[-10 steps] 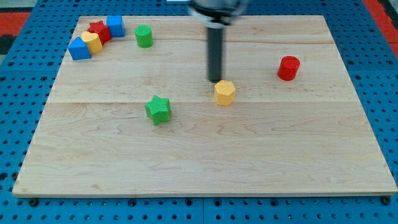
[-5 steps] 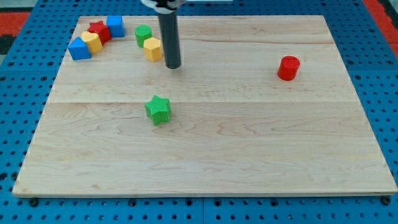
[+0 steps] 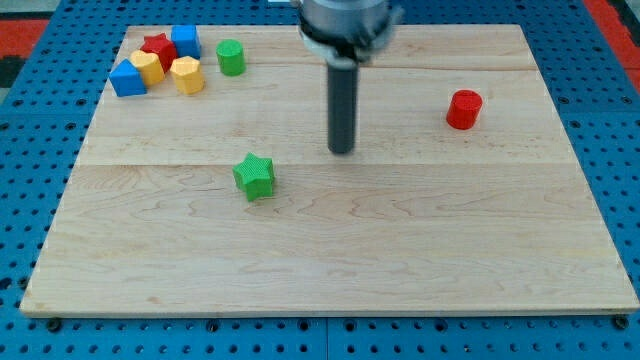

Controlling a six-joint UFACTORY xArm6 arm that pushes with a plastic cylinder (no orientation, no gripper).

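Camera view: my tip point(image 3: 342, 151) is sitting on bare wooden board point(image 3: 330, 250), touching no block; no claw on this rod, nothing is being held.
Green star point(image 3: 254, 176) is lying nearest, at the view's left and slightly lower; red cylinder point(image 3: 464, 109) well apart right. Yellow hexagon point(image 3: 187, 75) is crowding yellow block point(image 3: 150, 67), red star point(image 3: 158, 46), two blue blocks point(image 3: 127, 78) point(image 3: 184, 41), green cylinder point(image 3: 231, 57) near. Risk: a glancing push could be spinning the star aside, or jamming the tight cluster.

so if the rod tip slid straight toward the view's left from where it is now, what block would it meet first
Probably the green star-shaped block: it lies left of my tip, slightly lower in the view, so the tip might just pass above it.
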